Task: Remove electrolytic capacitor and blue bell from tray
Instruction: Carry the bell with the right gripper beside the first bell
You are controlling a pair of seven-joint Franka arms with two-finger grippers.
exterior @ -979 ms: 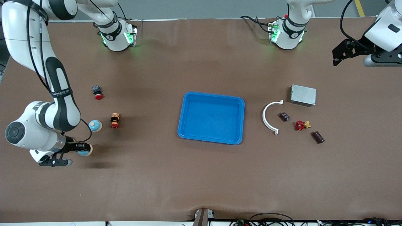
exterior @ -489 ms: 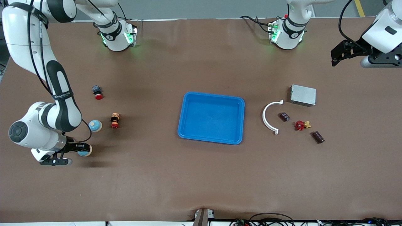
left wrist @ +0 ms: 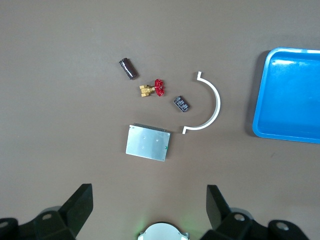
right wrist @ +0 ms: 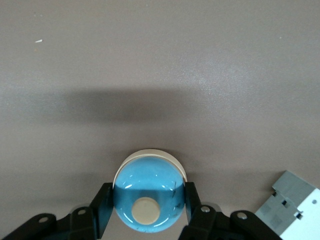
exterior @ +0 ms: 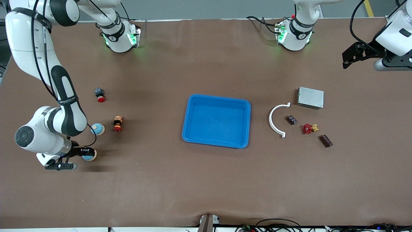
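My right gripper (exterior: 84, 154) is shut on a blue bell with a cream base (exterior: 88, 155) and holds it a little above the table at the right arm's end; its shadow lies on the table under it. In the right wrist view the bell (right wrist: 148, 186) sits between the fingers of the right gripper (right wrist: 148, 200). A second blue bell (exterior: 97, 129) stands on the table close by. The capacitor (exterior: 325, 140), a dark brown cylinder, lies at the left arm's end and also shows in the left wrist view (left wrist: 128, 68). My left gripper (exterior: 351, 57) is open and empty, high over the table (left wrist: 149, 210).
A blue tray (exterior: 219, 96) sits mid-table, empty. Near the capacitor lie a white curved piece (exterior: 273, 120), a silver box (exterior: 310, 97), a red valve (exterior: 307, 128) and a small black part (exterior: 291, 120). Two red push buttons (exterior: 100, 95) (exterior: 117, 124) stand near the bells.
My right gripper has moved slightly toward the tray with the bell in it. My left gripper has shifted a little and stays open.
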